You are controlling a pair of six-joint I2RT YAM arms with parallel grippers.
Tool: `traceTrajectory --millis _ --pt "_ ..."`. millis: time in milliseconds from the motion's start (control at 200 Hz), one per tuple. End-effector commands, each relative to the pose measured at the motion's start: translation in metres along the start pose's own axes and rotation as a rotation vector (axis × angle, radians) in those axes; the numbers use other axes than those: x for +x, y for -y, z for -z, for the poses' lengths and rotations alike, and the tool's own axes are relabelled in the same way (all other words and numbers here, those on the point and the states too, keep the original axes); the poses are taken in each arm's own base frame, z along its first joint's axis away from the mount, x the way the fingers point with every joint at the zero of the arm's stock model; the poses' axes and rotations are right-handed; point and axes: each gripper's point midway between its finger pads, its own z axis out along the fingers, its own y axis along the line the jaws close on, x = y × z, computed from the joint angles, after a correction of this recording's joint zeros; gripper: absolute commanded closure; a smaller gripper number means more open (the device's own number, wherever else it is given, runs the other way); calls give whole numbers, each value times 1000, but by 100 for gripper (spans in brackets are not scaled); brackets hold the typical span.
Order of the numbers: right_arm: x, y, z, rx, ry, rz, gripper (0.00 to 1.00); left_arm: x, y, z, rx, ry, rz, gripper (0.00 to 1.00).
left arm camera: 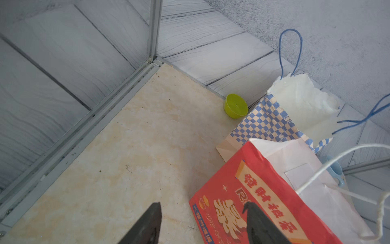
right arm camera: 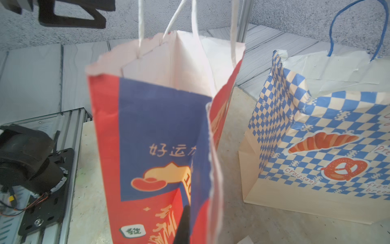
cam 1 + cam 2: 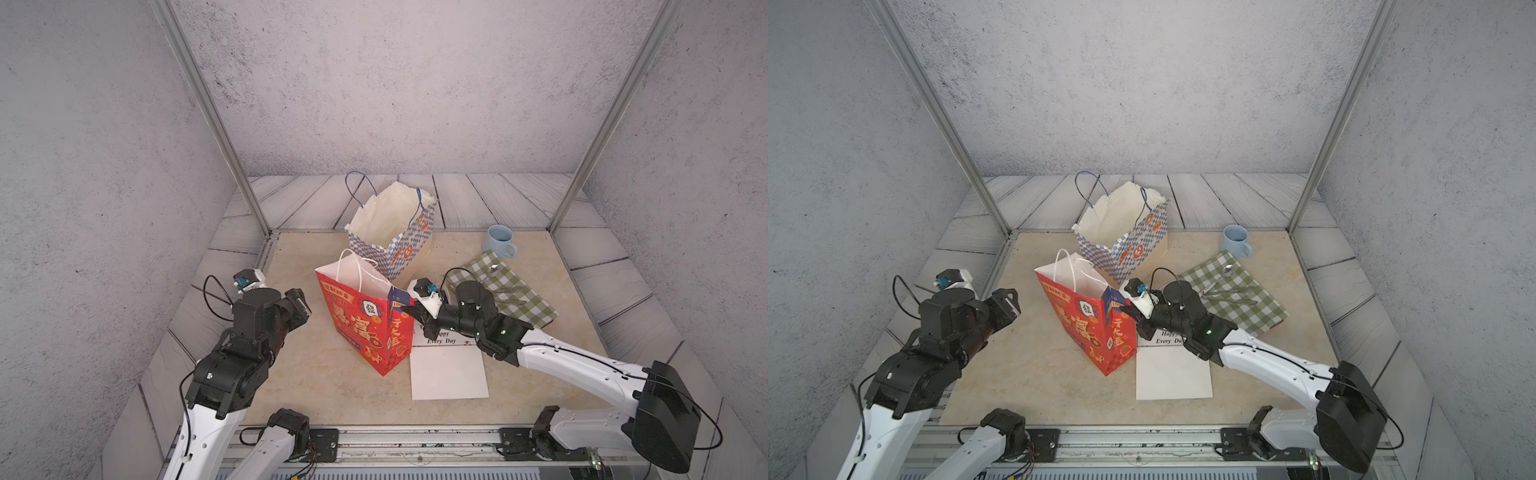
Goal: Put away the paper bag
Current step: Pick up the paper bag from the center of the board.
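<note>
White card (image 3: 449,372), "Happy Every Day", just beside red paper bag (image 3: 361,324)

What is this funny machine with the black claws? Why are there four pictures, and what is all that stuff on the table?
It is a robot with two arms, and each arm ends in a claw called a gripper. Two pictures come from a camera high above and show nearly the same thing. The other two come from little cameras on the arms' wrists, so they see things up close.

On the table stand a red paper bag and a blue checked bag, both open. There is also a blue mug, a green checked cloth with a spoon on it, a white card and a small green bowl.

The right gripper is shut and seems to pinch the red bag's side. The left gripper is open next to that bag and holds nothing.
</note>
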Motion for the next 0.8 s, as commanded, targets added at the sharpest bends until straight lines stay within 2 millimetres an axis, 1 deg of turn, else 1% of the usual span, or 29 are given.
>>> traceTrajectory --millis 0,85,160,220,260,295,365,450,500,641,731,796 --pt "6 -17 -3 -147 -10 -13 94 -6 13 5 73 20 -170 33" --pt "4 -17 -10 -173 3 -14 93 -7 11 6 62 16 -266 32" --pt "1 -18 -15 -199 16 3 93 -3 8 5 48 -1 -374 31" --pt "-4 -16 -15 -211 31 18 93 -2 5 6 36 -15 -449 29" --pt "-9 -14 -12 -221 44 27 93 -7 5 9 33 -10 -474 28" --pt "-12 -13 -9 -232 47 32 93 -12 9 15 53 3 -488 27" --pt "-24 -10 3 -246 57 50 93 -23 23 28 124 41 -514 26" --pt "-40 -6 20 -254 74 75 93 -31 44 47 249 102 -551 26" --pt "-48 -5 30 -258 82 90 93 -35 53 57 305 147 -571 25" --pt "-64 -2 58 -265 105 99 94 -46 71 79 411 236 -579 26" --pt "-74 1 75 -258 119 92 94 -51 78 89 449 244 -589 24" --pt "-83 2 87 -249 133 87 95 -51 83 93 476 229 -604 24"
